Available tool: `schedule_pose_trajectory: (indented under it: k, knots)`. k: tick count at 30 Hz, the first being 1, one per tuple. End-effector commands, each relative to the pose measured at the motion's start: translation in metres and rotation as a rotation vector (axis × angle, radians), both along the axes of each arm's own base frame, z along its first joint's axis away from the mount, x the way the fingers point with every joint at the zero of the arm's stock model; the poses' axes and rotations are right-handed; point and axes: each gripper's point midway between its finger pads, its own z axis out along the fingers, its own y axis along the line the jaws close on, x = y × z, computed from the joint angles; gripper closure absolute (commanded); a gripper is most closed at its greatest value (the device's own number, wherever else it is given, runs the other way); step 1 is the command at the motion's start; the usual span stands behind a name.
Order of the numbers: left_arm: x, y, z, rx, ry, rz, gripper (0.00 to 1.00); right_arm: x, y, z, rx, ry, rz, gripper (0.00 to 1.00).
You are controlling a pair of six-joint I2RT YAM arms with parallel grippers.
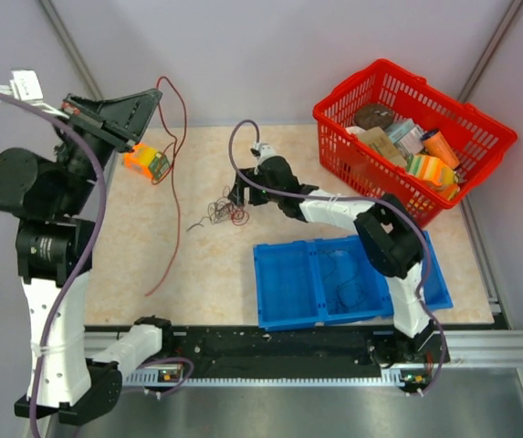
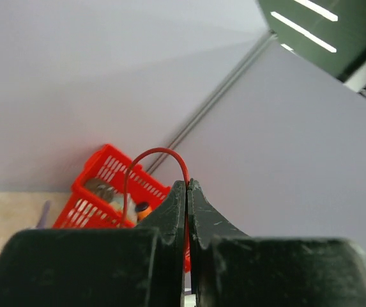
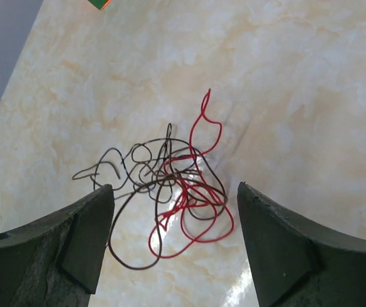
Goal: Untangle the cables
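Note:
A tangle of thin dark and red cables (image 1: 222,212) lies on the beige table; it shows close up in the right wrist view (image 3: 173,192). My right gripper (image 1: 241,195) is open and hovers right above the tangle, one finger on each side (image 3: 176,211). My left gripper (image 1: 154,94) is raised high at the far left and is shut on a long red cable (image 1: 177,173) that arcs over its tips and hangs to the table. The left wrist view shows the red cable (image 2: 154,153) pinched between the shut fingers (image 2: 187,187).
A red basket (image 1: 414,137) with several items stands at the back right. A blue tray (image 1: 284,283) with dark wires lies at the front right. An orange and green block (image 1: 145,161) sits at the back left.

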Motion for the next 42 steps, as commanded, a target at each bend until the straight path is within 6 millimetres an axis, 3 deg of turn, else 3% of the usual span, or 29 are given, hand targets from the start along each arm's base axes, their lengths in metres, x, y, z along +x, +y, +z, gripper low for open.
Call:
schedule_pose_trajectory:
  k: [1, 5, 10, 15, 18, 21, 27, 35, 36, 40, 42]
  knots:
    - [0.047, 0.014, -0.056, 0.075, 0.176, 0.140, 1.00, -0.006, -0.027, 0.077, -0.024, -0.196, 0.022, 0.21]
    - [0.052, 0.015, -0.077, 0.136, 0.225, 0.152, 1.00, -0.022, -0.059, 0.131, 0.050, -0.288, 0.070, 0.20]
    - [0.057, 0.010, -0.108, 0.159, 0.315, 0.125, 1.00, -0.099, -0.066, 0.217, 0.278, -0.604, 0.272, 0.19]
    - [0.055, -0.007, -0.121, 0.071, 0.395, 0.005, 1.00, -0.162, -0.059, 0.268, 0.486, -0.732, 0.437, 0.18]
    - [0.052, -0.018, -0.122, 0.009, 0.420, -0.082, 1.00, -0.172, -0.037, 0.273, 0.470, -0.755, 0.429, 0.19]
    - [0.050, -0.024, -0.125, -0.032, 0.450, -0.132, 1.00, -0.158, -0.023, 0.279, 0.368, -0.780, 0.290, 0.19]
    - [0.037, -0.028, -0.119, -0.034, 0.436, -0.175, 1.00, -0.144, -0.011, 0.268, 0.302, -0.783, 0.269, 0.23]
    - [0.026, -0.033, -0.115, -0.048, 0.443, -0.224, 1.00, -0.146, 0.003, 0.282, 0.317, -0.828, 0.330, 0.32]
    - [0.024, -0.033, -0.114, -0.050, 0.442, -0.228, 1.00, -0.146, 0.002, 0.284, 0.327, -0.834, 0.331, 0.34]
    - [0.021, -0.034, -0.109, -0.053, 0.436, -0.241, 1.00, -0.144, 0.007, 0.286, 0.330, -0.815, 0.334, 0.62]
    - [0.020, -0.036, -0.107, -0.051, 0.432, -0.249, 1.00, -0.147, 0.007, 0.288, 0.343, -0.816, 0.344, 0.66]
